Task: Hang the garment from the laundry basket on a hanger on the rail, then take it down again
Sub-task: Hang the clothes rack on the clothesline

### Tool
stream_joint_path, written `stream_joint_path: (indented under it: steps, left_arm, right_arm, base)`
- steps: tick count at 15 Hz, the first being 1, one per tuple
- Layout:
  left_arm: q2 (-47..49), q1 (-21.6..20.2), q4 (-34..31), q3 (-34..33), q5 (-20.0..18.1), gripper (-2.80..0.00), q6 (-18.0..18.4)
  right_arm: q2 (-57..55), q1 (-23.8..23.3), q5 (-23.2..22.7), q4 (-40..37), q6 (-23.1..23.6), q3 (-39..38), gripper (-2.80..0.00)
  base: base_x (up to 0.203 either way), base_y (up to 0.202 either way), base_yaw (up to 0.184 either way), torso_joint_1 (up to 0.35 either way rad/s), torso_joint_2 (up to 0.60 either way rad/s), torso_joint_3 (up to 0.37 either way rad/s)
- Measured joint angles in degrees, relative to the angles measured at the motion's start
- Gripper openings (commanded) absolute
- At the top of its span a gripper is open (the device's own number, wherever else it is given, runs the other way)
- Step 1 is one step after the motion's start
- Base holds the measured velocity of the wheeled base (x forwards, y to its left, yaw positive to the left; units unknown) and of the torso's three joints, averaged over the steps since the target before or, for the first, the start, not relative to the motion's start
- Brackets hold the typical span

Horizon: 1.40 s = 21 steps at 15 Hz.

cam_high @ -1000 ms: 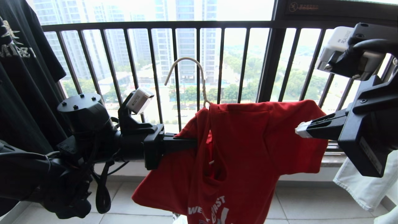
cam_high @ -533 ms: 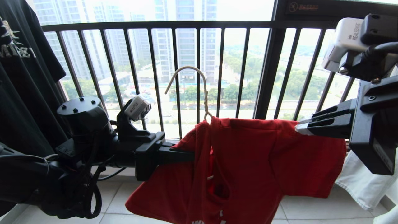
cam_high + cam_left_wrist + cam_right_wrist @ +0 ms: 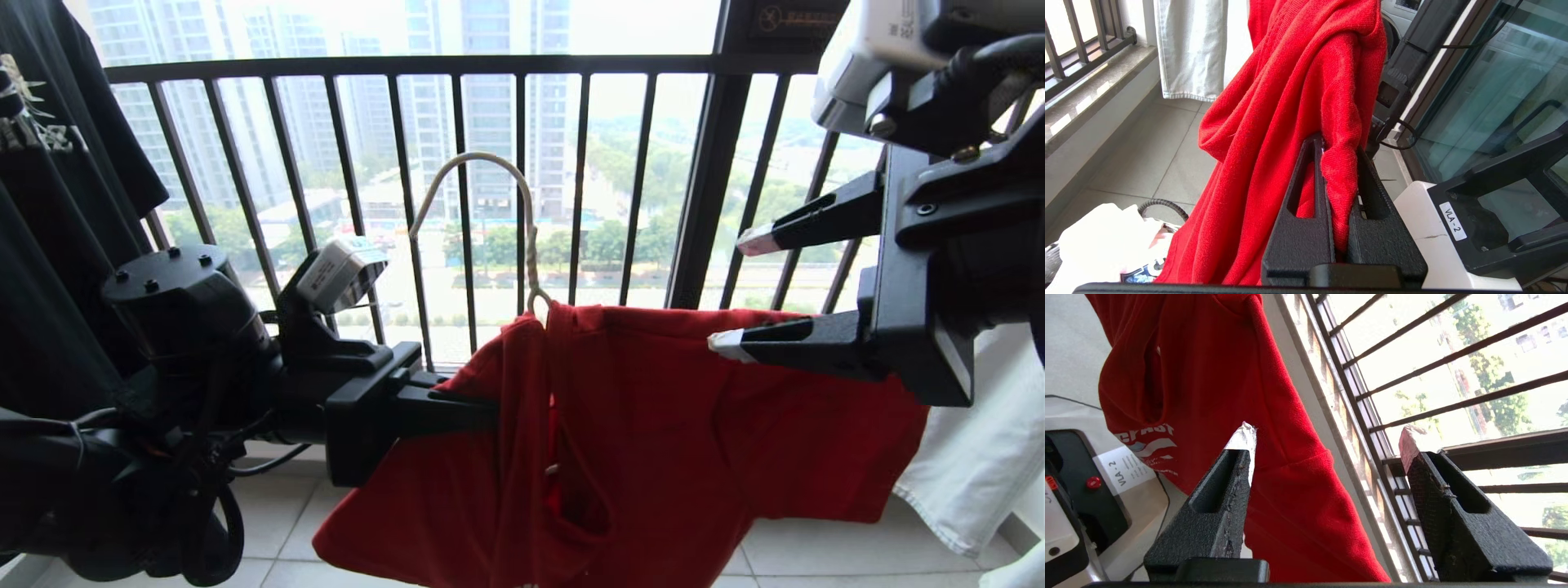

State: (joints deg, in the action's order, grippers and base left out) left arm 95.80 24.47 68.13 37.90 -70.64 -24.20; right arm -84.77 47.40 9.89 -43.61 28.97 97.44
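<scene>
A dark barred window railing [image 3: 490, 65] fronts the sunlit towers. At centre the red T-shirt [image 3: 653, 441] hangs on the white wire hanger [image 3: 522, 237]. At eight o'clock the left gripper [image 3: 1337, 179] pinches its shoulder; at three o'clock the right gripper [image 3: 739, 294] gapes wide, holding nothing, beside the other shoulder.

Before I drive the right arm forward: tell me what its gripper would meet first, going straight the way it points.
Probably the red shirt: the right gripper stands open, one finger right against the cloth. Depth is unclear; the window bars lie beyond.

pale tiled floor [image 3: 784, 547] beneath the railing; white cloth [image 3: 1102, 241] lies on it.
</scene>
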Motion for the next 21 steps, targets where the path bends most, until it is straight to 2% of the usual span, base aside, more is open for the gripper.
stream_joint_path:
  steps: [6, 13, 15, 21]
  left_arm:
    - [-3.31, -0.69, 0.06, -0.69, 0.00, -2.80, 0.06]
    - [-5.04, -1.21, 0.20, -0.97, -0.18, -2.80, 0.24]
    - [-5.04, -1.34, 0.29, -1.17, -1.54, -2.80, 0.35]
    - [-5.18, -1.87, 0.39, -1.26, -1.98, -2.80, 0.55]
  right_arm:
    - [-2.26, -0.17, -4.89, 2.98, 4.60, 0.05, 0.00]
    - [-3.68, 0.28, -10.29, 0.64, 5.61, 0.00, 0.00]
    - [-3.74, 0.53, -11.46, -0.99, 5.56, 0.00, 0.00]
    - [-4.33, 1.75, -12.70, -1.50, 5.04, -0.01, 0.00]
  base:
    - [0.000, 0.000, 0.000, 0.000, 0.00, 0.000]
    - [0.000, 0.000, 0.000, 0.000, 0.00, 0.000]
    - [0.000, 0.000, 0.000, 0.000, 0.00, 0.000]
    - [0.000, 0.000, 0.000, 0.000, 0.00, 0.000]
